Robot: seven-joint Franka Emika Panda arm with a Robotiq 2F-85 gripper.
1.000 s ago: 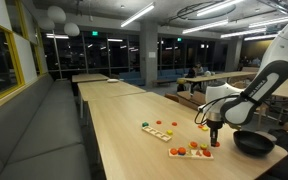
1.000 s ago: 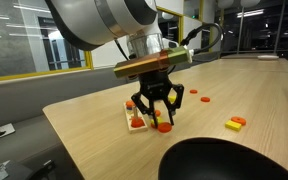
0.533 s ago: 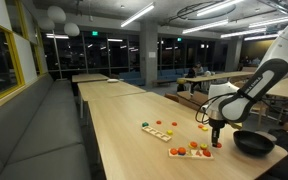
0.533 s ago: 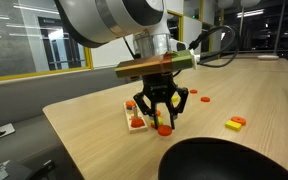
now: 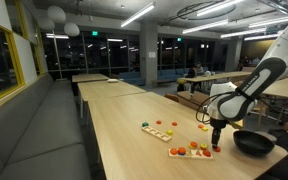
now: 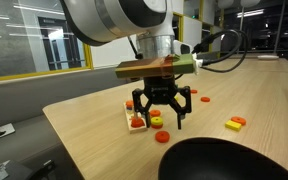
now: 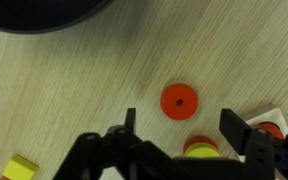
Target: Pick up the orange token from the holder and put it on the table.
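Note:
The orange token (image 7: 179, 101) is a flat disc with a centre hole. It lies free on the wooden table, between and just ahead of my fingers in the wrist view. In an exterior view the orange token (image 6: 163, 137) rests on the table directly under my gripper (image 6: 162, 121). My gripper (image 7: 182, 125) is open, its jaws wide apart and touching nothing. The holder (image 6: 135, 121) stands just behind it with other pieces on it, and a yellow ring (image 7: 199, 150) sits beside the holder's white edge (image 7: 270, 119). From the far exterior view my gripper (image 5: 216, 143) hangs beside the holder (image 5: 191, 152).
A black bowl (image 6: 224, 160) sits close in front of the gripper, also seen as the black bowl (image 5: 254, 142) and the black bowl (image 7: 44, 12). Yellow and orange blocks (image 6: 235, 123) lie to one side. A second board of pieces (image 5: 158, 130) lies further along the table.
The jaws were shut on the orange token half a second ago; now they have spread open and the token lies loose on the table beneath them.

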